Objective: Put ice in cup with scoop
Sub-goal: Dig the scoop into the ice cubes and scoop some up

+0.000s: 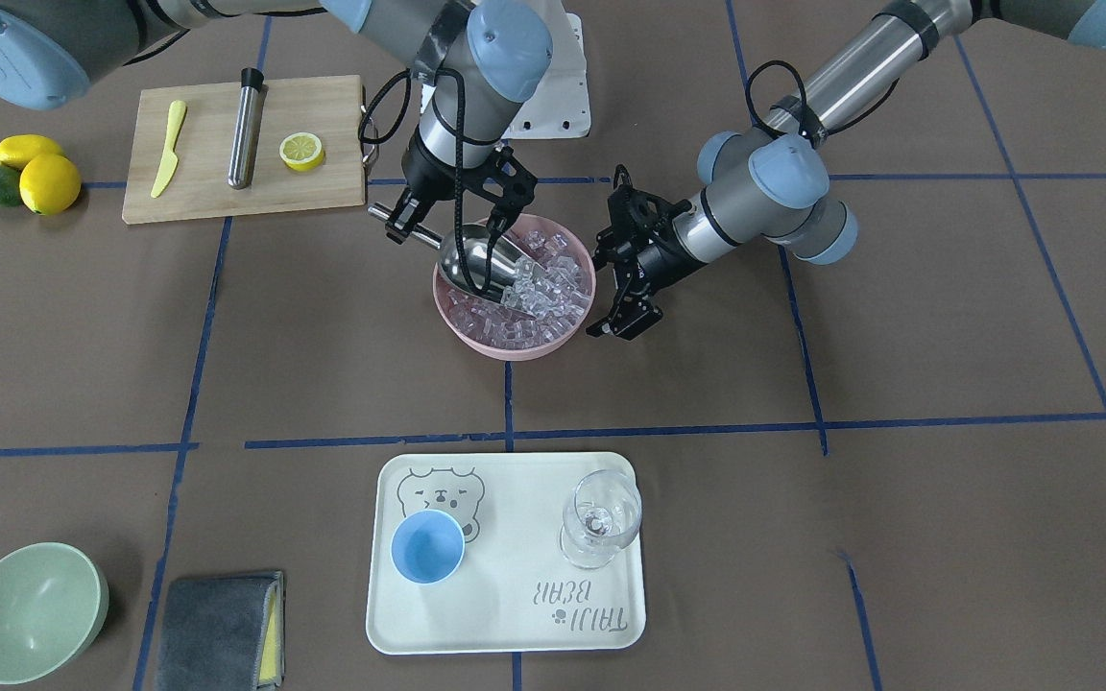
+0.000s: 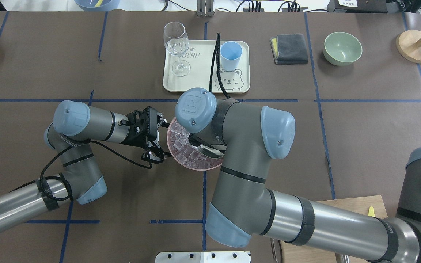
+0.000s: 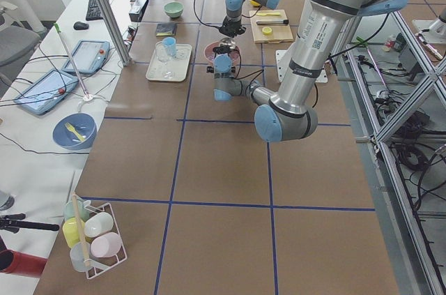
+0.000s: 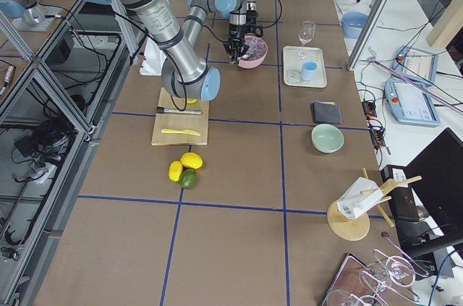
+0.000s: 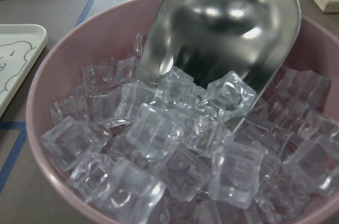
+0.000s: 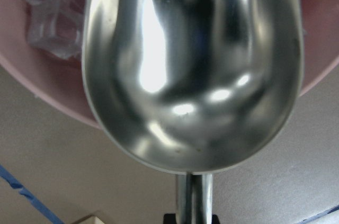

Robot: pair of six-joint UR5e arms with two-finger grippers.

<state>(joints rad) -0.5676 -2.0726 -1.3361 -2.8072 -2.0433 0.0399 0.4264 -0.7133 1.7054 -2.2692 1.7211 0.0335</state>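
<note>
Exterior front-facing: scoop (image 1: 481,261) in right jaws, tip among ice (image 1: 553,288) within pink bowl (image 1: 505,347); left jaws wide, just outside rim.

mirror-shiny steel scoop (image 5: 222,33), glassy clear ice (image 5: 175,150), matt pink bowl (image 5: 74,49)

**Bright, even light, but the wrist cams go soft**

The light is flat and comes from overhead, so the table (image 1: 323,365) only gets faint, fuzzy shadows under the arms. The fixed views are decently sharp, though small stuff far off in the side views turns to mush. In the right wrist view the scoop (image 6: 193,70) is slightly out of focus with blown-out white glare streaks. In the left wrist view the ice (image 5: 175,155) is crisp mid-frame, while the nearest cubes and the pink bowl (image 5: 37,102) rim blur.
</note>
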